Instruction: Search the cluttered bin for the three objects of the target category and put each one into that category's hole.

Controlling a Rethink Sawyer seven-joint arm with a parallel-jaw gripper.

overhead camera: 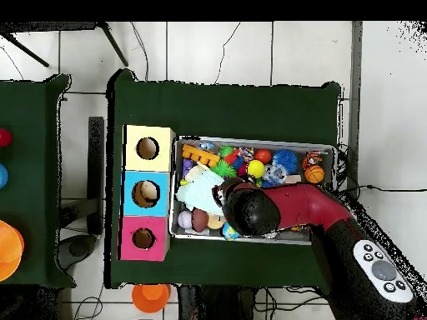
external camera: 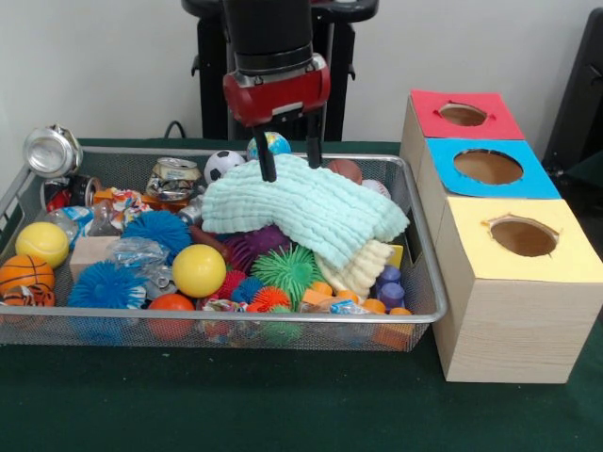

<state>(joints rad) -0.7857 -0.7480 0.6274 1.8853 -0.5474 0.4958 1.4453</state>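
My gripper (external camera: 290, 162) hangs over the back middle of the wire bin (external camera: 426, 282). Its two black fingers (external camera: 267, 166) stand apart, tips hovering above the far edge of a mint-green cloth (external camera: 301, 209) that lies over the clutter. Nothing is clamped between them. Under the cloth's right end a cream cloth (external camera: 363, 266) sticks out. To the right stand three boxes with holes: red (external camera: 463, 114), blue (external camera: 488, 167) and yellow (external camera: 523, 237). In the overhead view the arm (overhead camera: 283, 207) hides the gripper, and the mint cloth (overhead camera: 197, 190) shows beside the blue box (overhead camera: 145, 193).
The bin holds yellow balls (external camera: 198, 270), a basketball (external camera: 25, 276), a soccer ball (external camera: 223, 164), blue (external camera: 155, 229), green (external camera: 285, 268) and purple (external camera: 254, 247) spiky balls, crushed cans (external camera: 174, 179), a wooden block (external camera: 91, 252) and small plastic pieces. A silver can (external camera: 52, 149) sits at the back left corner.
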